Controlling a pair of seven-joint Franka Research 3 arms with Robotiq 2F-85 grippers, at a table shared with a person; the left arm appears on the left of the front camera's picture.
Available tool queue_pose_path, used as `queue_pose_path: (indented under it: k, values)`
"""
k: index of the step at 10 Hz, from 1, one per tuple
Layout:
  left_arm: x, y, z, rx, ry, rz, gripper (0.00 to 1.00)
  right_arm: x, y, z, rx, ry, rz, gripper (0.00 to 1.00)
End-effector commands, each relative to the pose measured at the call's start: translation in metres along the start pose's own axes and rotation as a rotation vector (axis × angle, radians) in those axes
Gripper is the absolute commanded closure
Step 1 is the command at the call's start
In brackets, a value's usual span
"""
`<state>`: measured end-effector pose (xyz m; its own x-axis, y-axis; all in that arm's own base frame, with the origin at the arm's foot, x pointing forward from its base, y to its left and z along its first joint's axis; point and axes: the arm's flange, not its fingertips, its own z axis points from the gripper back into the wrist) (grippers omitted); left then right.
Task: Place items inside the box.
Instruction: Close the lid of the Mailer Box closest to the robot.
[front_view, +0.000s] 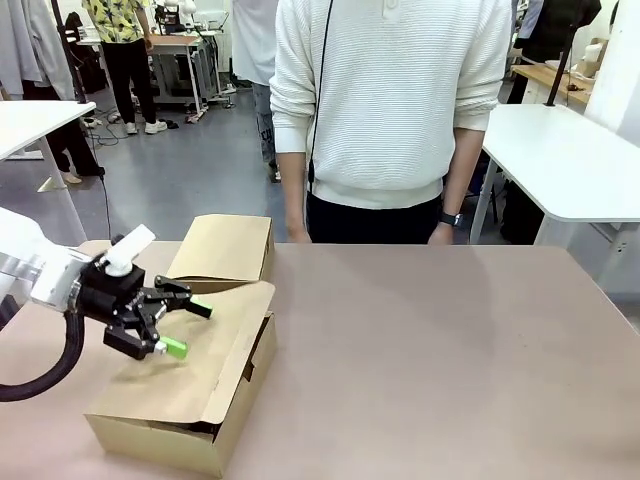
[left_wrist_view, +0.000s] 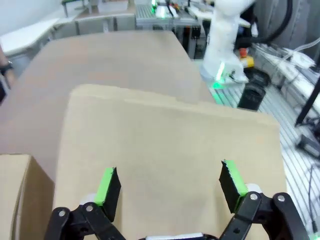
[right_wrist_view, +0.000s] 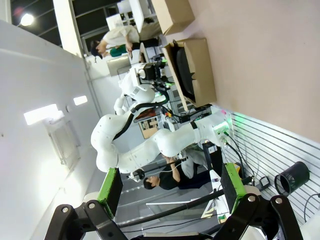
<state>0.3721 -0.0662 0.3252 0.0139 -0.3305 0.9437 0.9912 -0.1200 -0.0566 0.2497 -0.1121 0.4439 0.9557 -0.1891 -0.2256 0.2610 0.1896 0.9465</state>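
While the left tool (front_view: 178, 327) hovers with jaws wide and empty over the flap of the cardboard box (front_view: 185, 395) at the worktop's (front_view: 450, 350) near-left corner, the right tool (right_wrist_view: 170, 187) also gapes wide, gripping nothing. A person (front_view: 390, 110) stands at the far edge; the middle and right lie bare.

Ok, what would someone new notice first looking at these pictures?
Probably the left claw, open with bright green pads, hovering over the flap of the cardboard box at the table's near left. Next, the person in the white sweater standing at the far edge.
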Motion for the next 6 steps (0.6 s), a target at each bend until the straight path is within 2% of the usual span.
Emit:
queue_pose_path:
  k: [1, 3, 4, 5, 6]
  values:
    - [0.032, -0.15, 0.003, 0.109, -0.144, 0.111, 0.0, -0.001, 0.004, 0.001, 0.003, -0.006, -0.017, 0.0]
    - [0.044, -0.139, 0.051, 0.152, -0.221, 0.325, 0.0, -0.001, 0.004, 0.001, 0.003, -0.006, -0.017, 0.0]
    - [0.038, -0.13, 0.076, 0.149, -0.277, 0.501, 0.0, -0.001, 0.004, 0.001, 0.003, -0.006, -0.017, 0.0]
    - [0.024, -0.12, 0.091, 0.22, -0.2, 0.675, 0.0, -0.001, 0.004, 0.001, 0.003, -0.006, -0.017, 0.0]
    - [0.007, -0.113, 0.107, 0.219, -0.163, 0.869, 0.0, -0.001, 0.004, 0.001, 0.003, -0.006, -0.017, 0.0]
